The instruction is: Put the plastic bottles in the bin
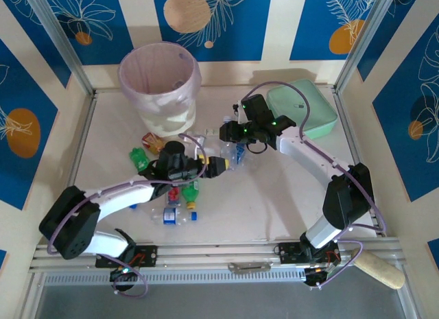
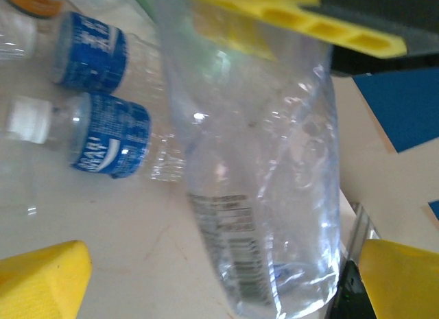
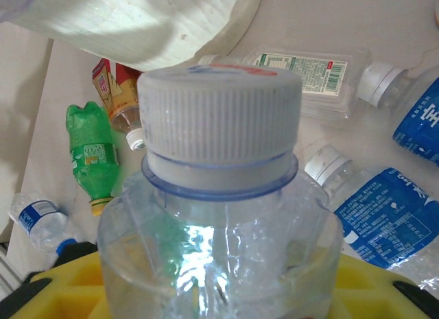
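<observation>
The pale tabletop sits inside blue-patterned walls. One bin stands far left, one mint case far right. My right gripper clamps one clear bottle, and my left gripper gapes wide around it. Beneath my right wrist, six more plastic bottles lie loose.

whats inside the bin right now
The bin shows its pale pink bag liner along the inner walls, and no bottle can be made out in there. The bottom cannot be seen: the near wall and the liner's folds cover it.
</observation>
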